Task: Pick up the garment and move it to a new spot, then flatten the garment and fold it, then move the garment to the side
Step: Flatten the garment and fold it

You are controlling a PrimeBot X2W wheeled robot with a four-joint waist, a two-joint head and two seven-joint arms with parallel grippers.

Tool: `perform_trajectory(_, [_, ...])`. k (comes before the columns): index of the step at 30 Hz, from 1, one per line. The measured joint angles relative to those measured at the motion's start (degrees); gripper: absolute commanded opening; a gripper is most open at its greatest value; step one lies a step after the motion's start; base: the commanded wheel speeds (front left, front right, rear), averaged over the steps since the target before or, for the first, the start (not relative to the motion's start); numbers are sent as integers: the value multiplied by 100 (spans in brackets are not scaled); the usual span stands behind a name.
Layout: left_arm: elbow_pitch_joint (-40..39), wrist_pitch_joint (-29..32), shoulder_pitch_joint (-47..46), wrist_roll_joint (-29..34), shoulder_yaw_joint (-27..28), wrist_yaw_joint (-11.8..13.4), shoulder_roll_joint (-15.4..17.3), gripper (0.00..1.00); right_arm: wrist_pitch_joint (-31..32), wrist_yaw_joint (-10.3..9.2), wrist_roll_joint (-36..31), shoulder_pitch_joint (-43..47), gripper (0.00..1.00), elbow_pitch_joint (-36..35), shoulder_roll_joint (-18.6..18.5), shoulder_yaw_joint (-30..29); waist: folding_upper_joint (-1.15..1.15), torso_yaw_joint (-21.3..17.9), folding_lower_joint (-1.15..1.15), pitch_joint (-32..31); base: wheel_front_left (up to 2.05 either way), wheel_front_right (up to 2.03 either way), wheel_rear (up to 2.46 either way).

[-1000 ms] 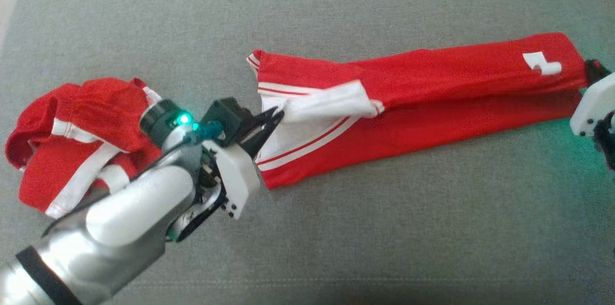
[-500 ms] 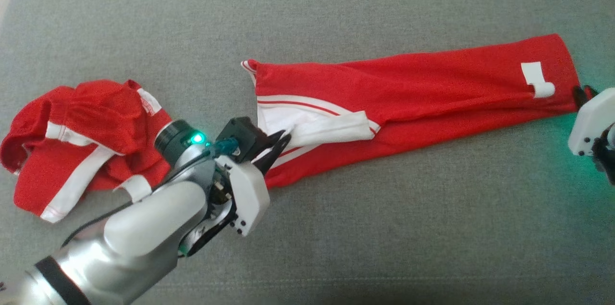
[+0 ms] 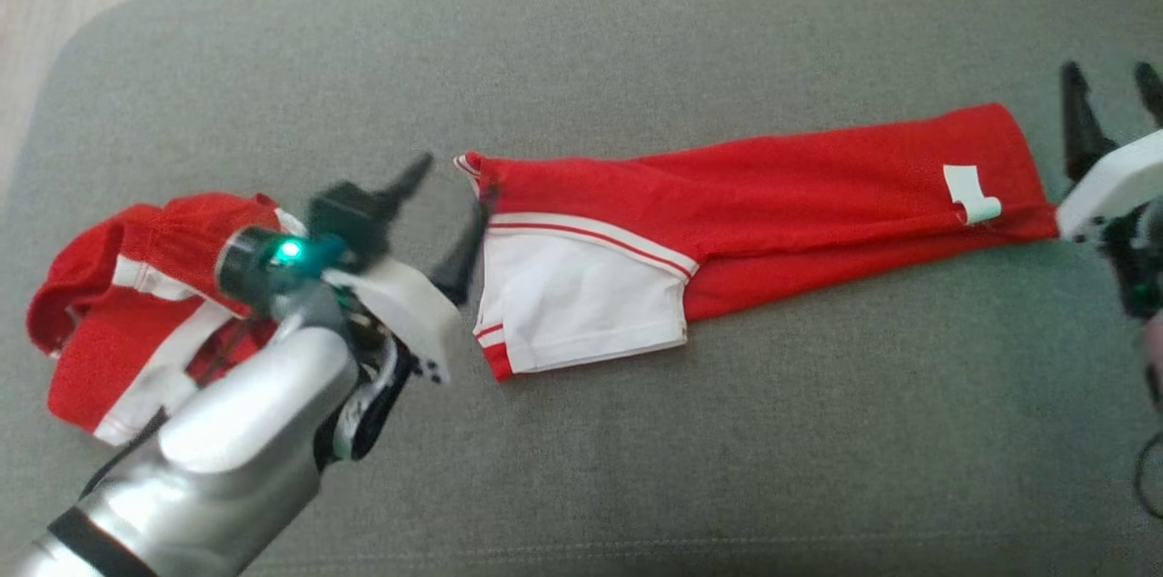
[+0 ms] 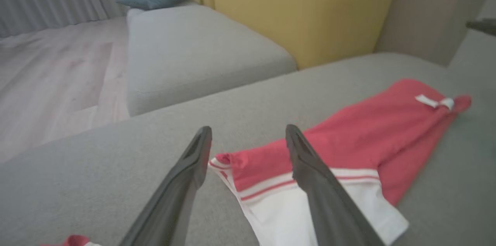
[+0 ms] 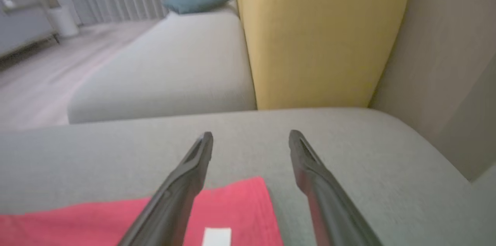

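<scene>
- The left jaws stand wide apart and hold nothing; the two dark fingers (image 4: 193,168) are spread, and the cloth is not between their tips.
- The right jaws are wide apart too, and they are empty.
- The garment (image 3: 800,195), red with a white panel (image 3: 572,304), lies in a long narrow strip on the grey sofa seat (image 3: 727,450). It stretches from one pair of jaws to the other.
- Its white-panel end is directly in front of the left jaws. In the left wrist view the striped corner (image 4: 223,160) shows in the gap between the fingers. I cannot tell if one finger touches the edge.
- Its other end, with a small white tag (image 3: 972,195), lies just beside the right jaws, a little short of their tips.
- I judge the garment light, soft and limp. It will sag and drape when it is lifted, and it may slide over itself where the layers are doubled.
- Good places to take hold seem to be the two short ends. These are the striped hem near the left jaws and the tag end near the right jaws, where the cloth is thicker. A pinch must catch all the layers, or the fold may open.
- Behind the left jaws, near the forearm, a second red garment (image 3: 118,313) lies crumpled.
- I see nothing that serves as a container; both pieces rest straight on the sofa seat.
</scene>
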Motion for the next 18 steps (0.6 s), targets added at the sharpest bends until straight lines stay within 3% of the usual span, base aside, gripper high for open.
perform_trajectory(5, [-243,-175,470,-170,1101,486,-153,100,-747,0,-1,500,100,-664,330,-201,0,12,0,-175,0,0,0])
perform_trajectory(8, [-644,-177,942,188,1950,603,-343,100,-989,0,-135,923,100,-1058,508,-296,0,20,0,-232,0,0,0])
perform_trajectory(12, [-987,-194,1819,787,2861,564,-738,100,-1134,0,-382,1517,100,-1603,887,-590,0,10,0,-296,0,0,0])
perform_trajectory(18, [-1100,-201,2874,1606,3842,119,-1262,100,-1167,0,-931,2191,100,-2181,1295,-824,0,-17,0,-267,0,0,0])
